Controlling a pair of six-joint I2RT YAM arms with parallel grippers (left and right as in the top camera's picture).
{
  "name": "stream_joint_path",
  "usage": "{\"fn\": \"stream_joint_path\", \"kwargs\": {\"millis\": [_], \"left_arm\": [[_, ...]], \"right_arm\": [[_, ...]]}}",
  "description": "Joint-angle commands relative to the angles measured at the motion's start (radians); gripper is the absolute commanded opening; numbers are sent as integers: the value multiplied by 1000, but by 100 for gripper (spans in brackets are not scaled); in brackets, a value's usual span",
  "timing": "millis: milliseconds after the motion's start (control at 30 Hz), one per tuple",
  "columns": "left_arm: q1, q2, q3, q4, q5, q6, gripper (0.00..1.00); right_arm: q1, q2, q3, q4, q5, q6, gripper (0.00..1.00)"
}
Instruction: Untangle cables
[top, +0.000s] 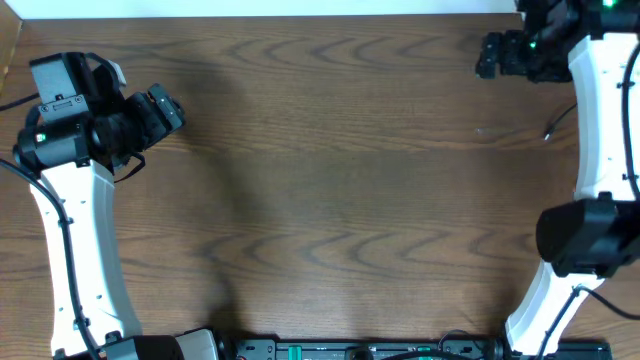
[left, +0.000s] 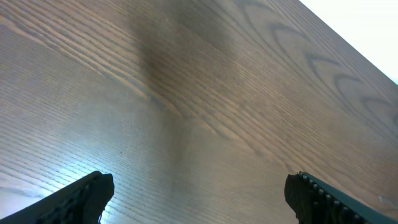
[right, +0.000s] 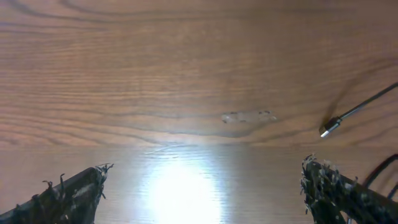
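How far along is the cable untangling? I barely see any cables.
Done: no tangle shows on the table. In hand: nothing; the left fingers and right fingers stand open and empty. Left: unclear; only one cable plug end lies by the right arm, the rest hidden.

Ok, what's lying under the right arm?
One thin black cable pokes out from under the right arm, its plug end resting on the wooden table. The rest is hidden by the arm.

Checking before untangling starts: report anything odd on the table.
Only one thin black cable with a silver plug tip shows, poking from under the white right arm; no tangle is visible on the brown wooden table. A pale smudge sits beside the plug.
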Motion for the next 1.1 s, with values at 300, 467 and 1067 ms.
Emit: {"fn": "stream_joint_path", "kwargs": {"millis": [300,467,1067], "left_arm": [[2,2,6,-6,-7,-9,93],[2,2,6,-6,-7,-9,93],[2,2,6,-6,-7,-9,94]], "right_arm": [[28,-360,35,-163,51,14,99],[28,-450,35,-215,42,14,99],[35,-484,-11,-211,54,14,99]]}}
